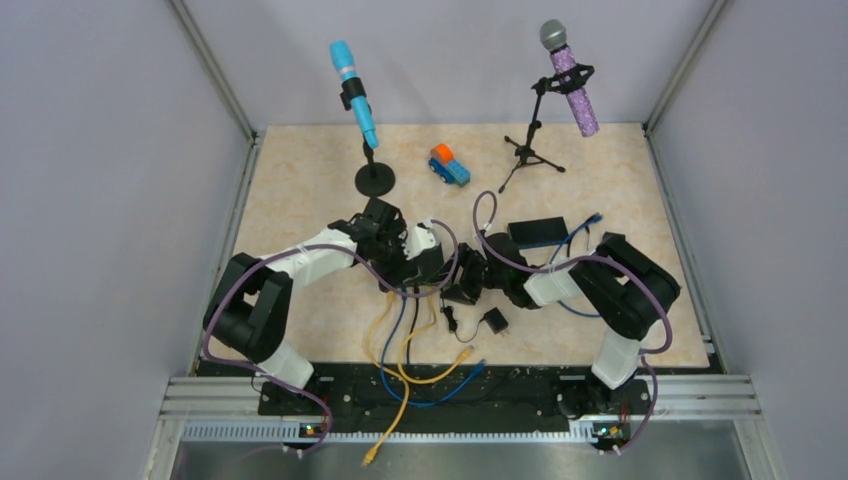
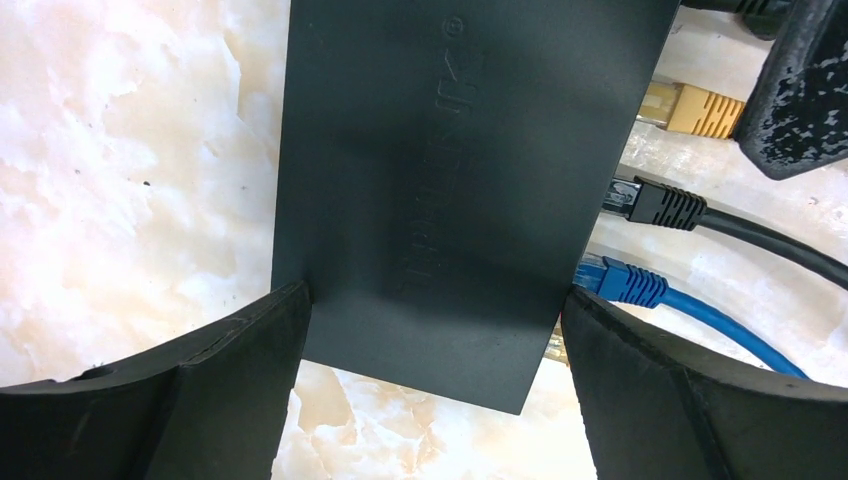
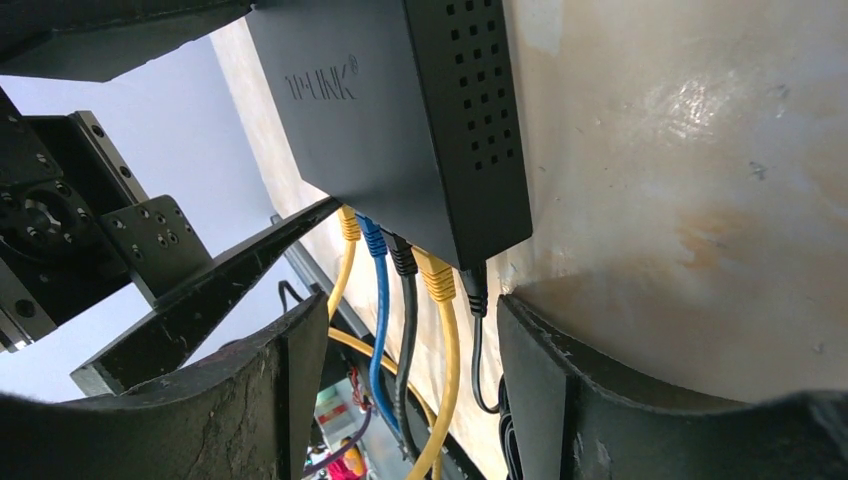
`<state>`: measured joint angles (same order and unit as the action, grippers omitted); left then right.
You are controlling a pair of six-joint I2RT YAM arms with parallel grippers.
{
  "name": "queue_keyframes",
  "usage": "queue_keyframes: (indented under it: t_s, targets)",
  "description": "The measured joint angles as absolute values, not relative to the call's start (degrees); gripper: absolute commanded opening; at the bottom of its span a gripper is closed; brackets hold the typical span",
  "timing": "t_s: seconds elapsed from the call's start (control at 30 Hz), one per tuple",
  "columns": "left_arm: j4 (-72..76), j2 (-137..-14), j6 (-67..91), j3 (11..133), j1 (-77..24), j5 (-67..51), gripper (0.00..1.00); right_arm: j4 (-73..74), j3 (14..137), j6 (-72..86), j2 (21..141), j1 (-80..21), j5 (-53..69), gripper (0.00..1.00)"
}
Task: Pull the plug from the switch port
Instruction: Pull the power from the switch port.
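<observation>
A black network switch lies on the marble table, and my left gripper is open over it. Yellow, black and blue plugs sit in its ports. In the right wrist view the switch shows a row of plugs: yellow, blue, black, yellow and a thin black power plug. My right gripper is open just below the ports, with the cables hanging between its fingers and none gripped. In the top view both grippers meet at the table's middle.
A blue microphone on a stand and a purple one on a tripod stand at the back. A toy truck lies between them. A second black box and a black adapter lie near the right arm. Cables trail over the front edge.
</observation>
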<state>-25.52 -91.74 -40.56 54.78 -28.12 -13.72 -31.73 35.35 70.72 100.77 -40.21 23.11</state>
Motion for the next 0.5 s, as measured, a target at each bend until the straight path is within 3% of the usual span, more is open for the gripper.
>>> queue_keyframes:
  t_s: [0.2, 0.5]
  targets:
    - [-24.53, -91.35, -40.12, 54.00, -28.80, -11.73, 0.98, -32.14, 35.35, 70.78, 100.95, -40.21, 23.29, 0.62]
    - [-24.60, -91.33, -38.65, 54.04, -29.21, -10.90, 0.81, -33.45, 35.62, 71.18, 102.13, -40.21, 23.97, 0.60]
